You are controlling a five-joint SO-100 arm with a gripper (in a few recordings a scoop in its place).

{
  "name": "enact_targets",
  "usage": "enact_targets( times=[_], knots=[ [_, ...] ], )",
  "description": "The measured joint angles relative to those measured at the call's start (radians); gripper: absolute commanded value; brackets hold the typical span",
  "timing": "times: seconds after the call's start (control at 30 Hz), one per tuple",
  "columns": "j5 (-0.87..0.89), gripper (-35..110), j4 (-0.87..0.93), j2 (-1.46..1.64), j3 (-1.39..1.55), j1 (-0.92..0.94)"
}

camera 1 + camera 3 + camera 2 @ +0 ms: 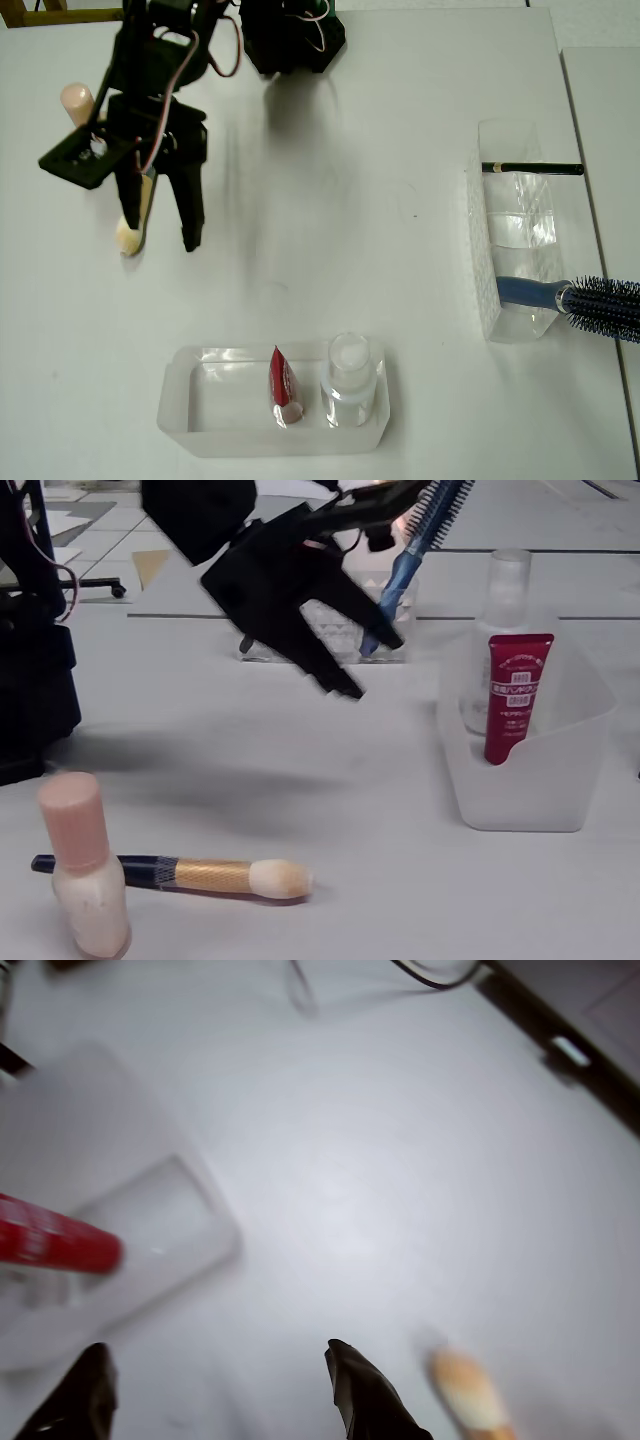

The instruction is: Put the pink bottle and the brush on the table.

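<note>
Gripper (365, 665) hangs above the table (380, 120) with jaws spread wide, holding nothing. The brush (180, 874) lies flat on the table — the pink bottle (85, 870) stands upright just in front of its handle, fixed view.

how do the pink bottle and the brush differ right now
The pink bottle stands upright on its base; the brush lies flat on its side. The bottle is tall with a cylindrical body and flat-topped cap; the brush is slim and long. The bottle is pale peach-pink all over; the brush has a black handle, gold ferrule and cream bristles. Both rest on the white table, next to each other, apart from the open hand.
</note>
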Motion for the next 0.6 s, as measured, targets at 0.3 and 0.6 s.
enact_targets(
  times=[0.3, 0.6],
  knots=[
    [0.502, 9, -0.164, 0.063, -0.017, -0.164],
    [0.788, 0, -0.250, 0.155, 0.044, -0.299]
  ],
)
